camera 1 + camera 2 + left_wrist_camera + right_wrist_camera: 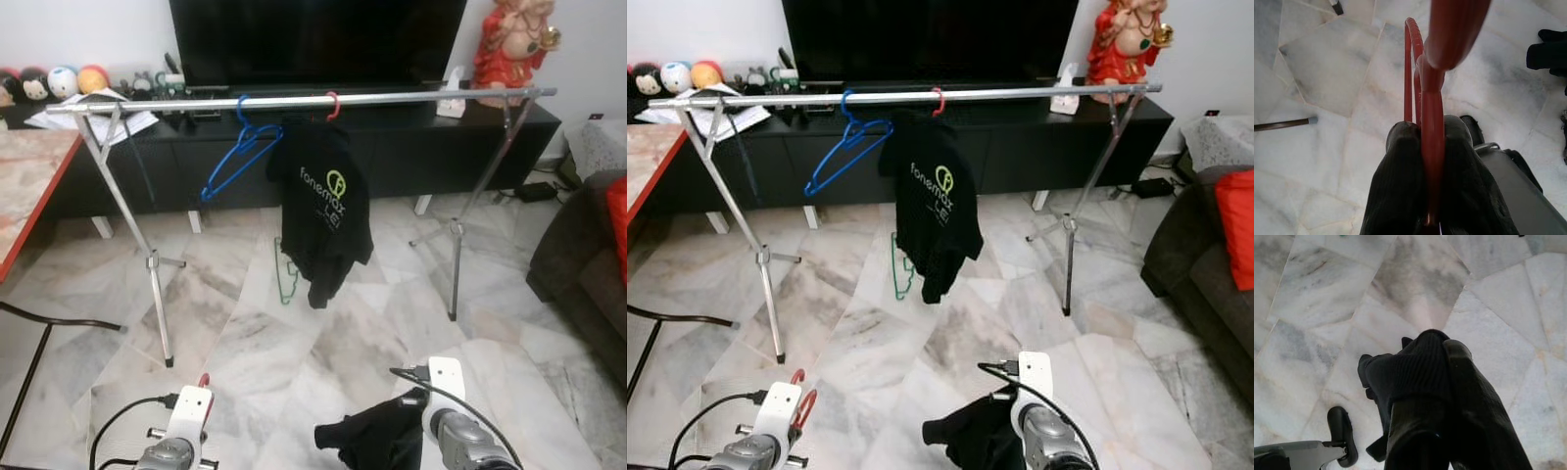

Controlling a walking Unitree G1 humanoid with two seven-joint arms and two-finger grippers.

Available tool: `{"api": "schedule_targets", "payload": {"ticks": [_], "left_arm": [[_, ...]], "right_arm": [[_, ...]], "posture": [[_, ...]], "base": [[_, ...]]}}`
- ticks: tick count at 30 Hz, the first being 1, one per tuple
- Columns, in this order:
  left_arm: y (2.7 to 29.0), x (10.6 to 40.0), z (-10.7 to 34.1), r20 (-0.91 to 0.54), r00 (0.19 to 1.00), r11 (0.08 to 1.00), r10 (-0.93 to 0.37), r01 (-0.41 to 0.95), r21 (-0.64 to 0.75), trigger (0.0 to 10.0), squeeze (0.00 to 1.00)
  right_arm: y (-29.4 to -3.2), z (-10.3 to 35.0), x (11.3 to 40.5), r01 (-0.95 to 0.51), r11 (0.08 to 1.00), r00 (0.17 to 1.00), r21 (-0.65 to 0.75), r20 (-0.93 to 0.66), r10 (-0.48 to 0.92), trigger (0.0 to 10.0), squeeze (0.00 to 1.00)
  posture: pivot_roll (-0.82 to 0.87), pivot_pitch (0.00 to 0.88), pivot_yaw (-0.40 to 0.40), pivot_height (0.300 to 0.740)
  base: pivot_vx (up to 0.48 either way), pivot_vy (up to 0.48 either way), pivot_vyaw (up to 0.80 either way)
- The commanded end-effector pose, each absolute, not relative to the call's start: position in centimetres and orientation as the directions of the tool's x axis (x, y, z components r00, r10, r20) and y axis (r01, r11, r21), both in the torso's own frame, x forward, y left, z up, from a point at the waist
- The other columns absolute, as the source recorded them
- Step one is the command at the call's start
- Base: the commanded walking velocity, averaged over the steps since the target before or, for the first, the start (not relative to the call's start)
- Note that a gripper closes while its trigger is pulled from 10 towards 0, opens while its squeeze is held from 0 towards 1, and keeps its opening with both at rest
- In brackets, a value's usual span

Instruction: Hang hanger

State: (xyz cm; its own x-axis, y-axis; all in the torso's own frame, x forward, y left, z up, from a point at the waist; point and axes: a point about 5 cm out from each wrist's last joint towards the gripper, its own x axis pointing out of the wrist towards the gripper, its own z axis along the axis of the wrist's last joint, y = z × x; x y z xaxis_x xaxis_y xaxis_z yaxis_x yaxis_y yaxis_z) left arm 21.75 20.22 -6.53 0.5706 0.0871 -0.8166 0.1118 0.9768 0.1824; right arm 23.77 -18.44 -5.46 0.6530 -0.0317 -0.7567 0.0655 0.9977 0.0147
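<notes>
1. You see a glossy red hanger (1422,105), thin curved plastic tube, clamped between your left gripper's (1426,139) ribbed black fingers (1400,171), well above the marble floor (323,333).
2. Your right gripper (1437,350) is closed on dark, soft cloth (377,436), also well above the floor at the front.
3. Ahead: a metal rail (411,96) carries a blue hanger (235,152) and a black shirt (323,211); a green hanger (284,274) lies beneath. A black TV cabinet (411,147) stands behind.
</notes>
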Motion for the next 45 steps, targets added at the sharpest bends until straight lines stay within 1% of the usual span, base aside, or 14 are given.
{"api": "schedule_targets", "payload": {"ticks": [1, 18, 37, 45], "left_arm": [[20.22, 21.72, -6.55, -0.818, 0.568, 0.974, 0.084, 0.124, 0.187, 10.0, 0.00], [20.28, 21.84, -6.46, -0.816, 0.572, 0.973, 0.083, 0.130, 0.190, 10.0, 0.00], [20.31, 21.92, -6.40, -0.816, 0.573, 0.971, 0.072, 0.148, 0.190, 10.0, 0.00], [20.31, 21.92, -6.41, -0.817, 0.572, 0.971, 0.071, 0.149, 0.188, 10.0, 0.00]], "right_arm": [[-18.70, -5.24, 24.02, 0.064, 0.998, 0.664, 0.004, -0.747, -0.039, 10.0, 0.00], [-18.70, -5.17, 24.14, 0.070, 0.998, 0.666, 0.005, -0.744, -0.043, 10.0, 0.00], [-18.71, -5.09, 24.24, 0.074, 0.997, 0.669, 0.007, -0.742, -0.045, 10.0, 0.00], [-18.73, -5.06, 24.28, 0.076, 0.997, 0.670, 0.007, -0.741, -0.046, 10.0, 0.00]], "posture": [[-0.11, 0.000, -0.027, 0.740], [-0.11, 0.000, -0.027, 0.740], [-0.11, 0.000, -0.023, 0.740], [-0.11, 0.000, -0.023, 0.740]], "base": [[0.000, 0.259, 0.00], [0.000, 0.262, 0.00], [0.000, 0.000, 0.00], [-0.276, 0.000, 0.00]]}}
